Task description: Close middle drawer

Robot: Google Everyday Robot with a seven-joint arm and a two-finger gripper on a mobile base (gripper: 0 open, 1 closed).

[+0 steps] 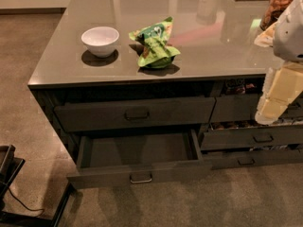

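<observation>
Middle drawer (pixel 139 155): wide, dark grey-brown, pulled well out from the cabinet at the lower centre of your view. Its plain dark box lies open to the camera, and its low front carries a small metal loop handle (pixel 141 178) at centre.

Gripper (pixel 268 111): at the right edge of your view, on the cream-and-white arm (pixel 291 27) that hangs down in front of the countertop's right end. What you see there is probably its lower end; whether it is spread or pressed together you cannot tell.

Relation: the drawer sits to the left of the gripper and lower, well apart from it. The gripper hangs before the narrower drawer fronts (pixel 253 138) on the right.

Upper wide drawer (pixel 135 113): directly above the middle one, its front standing slightly out.

Countertop (pixel 213 51): glossy grey. On it you have an upright white bowl (pixel 100 40) at left and a crumpled green snack bag (pixel 155 44) near it to the right, the two apart.
</observation>
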